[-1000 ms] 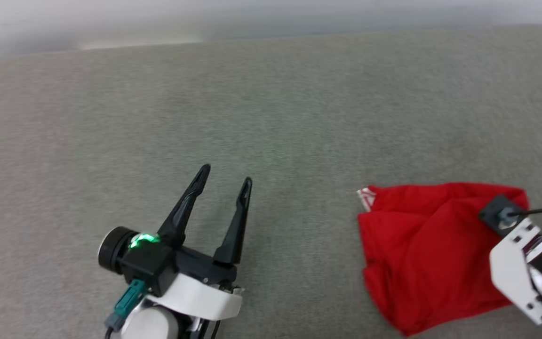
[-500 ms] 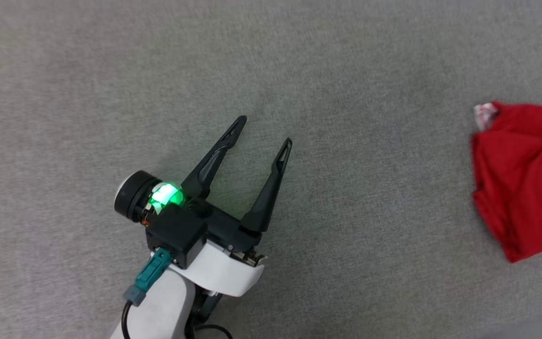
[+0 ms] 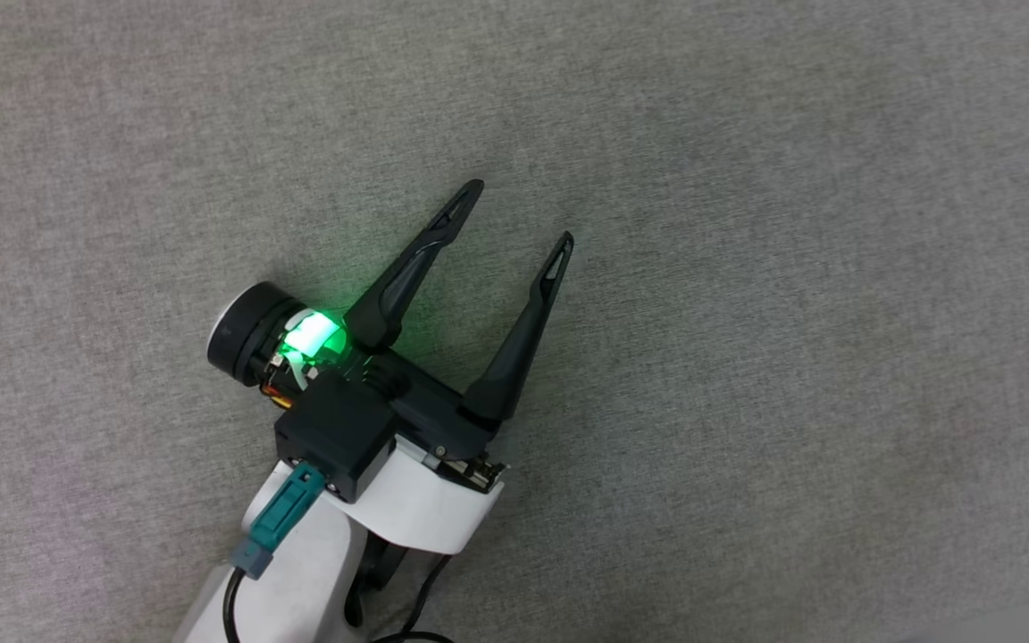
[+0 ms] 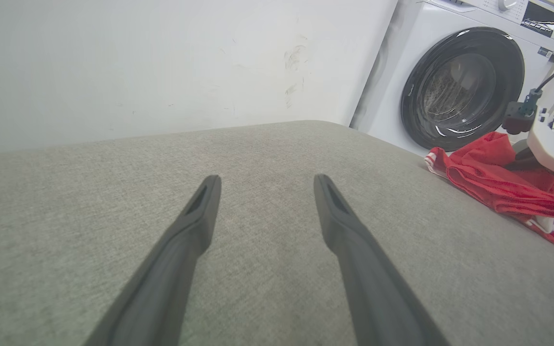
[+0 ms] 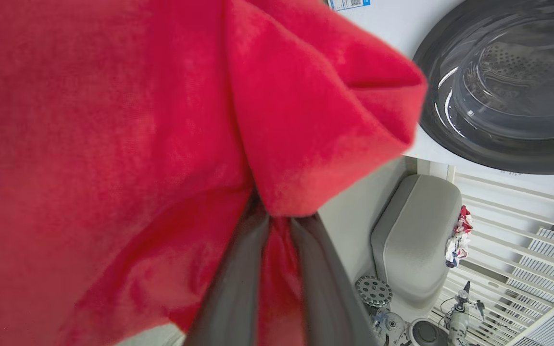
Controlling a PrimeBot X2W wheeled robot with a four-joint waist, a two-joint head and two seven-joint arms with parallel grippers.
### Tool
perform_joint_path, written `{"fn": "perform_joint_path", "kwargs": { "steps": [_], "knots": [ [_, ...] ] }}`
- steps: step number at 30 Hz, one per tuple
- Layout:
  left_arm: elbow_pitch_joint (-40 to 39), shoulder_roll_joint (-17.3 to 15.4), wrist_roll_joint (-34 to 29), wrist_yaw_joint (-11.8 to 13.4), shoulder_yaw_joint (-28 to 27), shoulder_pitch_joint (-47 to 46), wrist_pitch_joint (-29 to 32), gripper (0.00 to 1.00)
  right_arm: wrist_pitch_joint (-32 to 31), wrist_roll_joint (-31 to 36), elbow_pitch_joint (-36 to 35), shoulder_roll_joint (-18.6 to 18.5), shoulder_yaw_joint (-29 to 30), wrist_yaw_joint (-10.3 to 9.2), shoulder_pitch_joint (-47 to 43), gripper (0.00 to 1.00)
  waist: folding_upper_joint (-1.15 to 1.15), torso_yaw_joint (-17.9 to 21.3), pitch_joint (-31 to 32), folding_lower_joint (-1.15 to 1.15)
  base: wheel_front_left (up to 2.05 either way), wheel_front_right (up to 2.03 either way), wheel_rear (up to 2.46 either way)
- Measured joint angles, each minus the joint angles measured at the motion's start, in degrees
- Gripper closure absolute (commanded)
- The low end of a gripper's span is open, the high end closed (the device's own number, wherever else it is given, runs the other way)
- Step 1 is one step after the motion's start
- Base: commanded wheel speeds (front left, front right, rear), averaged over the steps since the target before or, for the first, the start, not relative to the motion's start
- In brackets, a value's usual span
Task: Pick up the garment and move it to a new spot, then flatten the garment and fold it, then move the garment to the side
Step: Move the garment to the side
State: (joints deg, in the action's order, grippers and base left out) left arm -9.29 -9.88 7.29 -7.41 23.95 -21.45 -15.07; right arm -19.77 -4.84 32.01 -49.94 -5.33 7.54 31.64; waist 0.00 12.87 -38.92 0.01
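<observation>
The garment [image 5: 113, 144] is red cloth bunched over my right gripper [image 5: 279, 217], whose two dark fingers are shut on a fold of it. In the left wrist view the garment [image 4: 493, 178] lies crumpled at the right edge of the grey padded surface [image 4: 267, 144], with striped trim at its corner and the right wrist's white bracket [image 4: 553, 144] over it. My left gripper [image 3: 520, 214] hovers over bare grey surface [image 3: 791, 313], well apart from the cloth. Its jaws are open with nothing between them, which the left wrist view [image 4: 266, 180] also shows.
A white washing machine [image 4: 459, 86] with a dark round door stands beyond the surface's far right edge, next to a pale wall [image 4: 161, 62]. In the right wrist view, a grey padded block [image 5: 414, 240], white slats [image 5: 522, 230] and floor clutter lie below the washer door [image 5: 508, 86].
The head camera has swung left and down, so the garment and right arm slid out of its picture to the right. The left gripper stays open; the right stays shut on the cloth.
</observation>
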Motion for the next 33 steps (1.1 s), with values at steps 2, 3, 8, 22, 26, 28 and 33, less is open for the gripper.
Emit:
{"fn": "perform_joint_path", "kwargs": {
  "steps": [2,3,8,22,26,28,33],
  "knots": [
    [-0.1,-0.2,0.0,0.0,-0.2,0.0,0.0,0.0,1.7,0.8,1.9,1.2,0.8,0.0,1.2,1.0,0.0,-0.2,-0.3,0.0,0.0,0.0,0.0],
    [-0.1,-0.3,-0.1,0.0,-0.2,0.0,0.0,0.0,2.2,1.3,2.7,1.7,1.1,0.0,1.7,1.0,0.0,-0.3,-0.3,0.0,0.0,0.0,0.0],
    [0.1,-0.4,0.0,0.0,-0.5,0.0,0.0,0.0,3.3,3.5,6.5,4.5,3.7,0.0,3.8,0.0,0.0,-0.2,0.7,0.0,0.0,0.0,0.0],
    [1.9,3.0,4.6,0.0,-12.4,10.5,0.0,0.0,10.5,-4.0,-6.9,12.7,5.7,-0.01,6.2,0.0,0.0,-1.3,16.0,-0.01,0.0,0.0,0.0],
    [1.9,3.9,4.6,0.0,-16.8,13.0,0.0,0.0,14.0,-7.8,-14.7,17.9,7.8,-0.02,1.7,0.0,0.0,-2.8,20.3,-0.01,0.0,0.0,0.0],
    [2.0,4.5,4.6,0.1,-18.7,14.2,0.0,0.0,15.7,-9.4,-18.6,21.1,9.2,-0.02,-1.0,0.0,0.0,-3.6,22.2,-0.01,0.0,0.0,0.0],
    [2.3,5.2,4.7,0.1,-21.7,17.3,0.0,0.0,19.5,-12.4,-25.9,29.3,12.5,-0.03,-7.9,0.0,0.0,-5.6,26.8,-0.02,0.0,0.0,0.0]
  ]
}}
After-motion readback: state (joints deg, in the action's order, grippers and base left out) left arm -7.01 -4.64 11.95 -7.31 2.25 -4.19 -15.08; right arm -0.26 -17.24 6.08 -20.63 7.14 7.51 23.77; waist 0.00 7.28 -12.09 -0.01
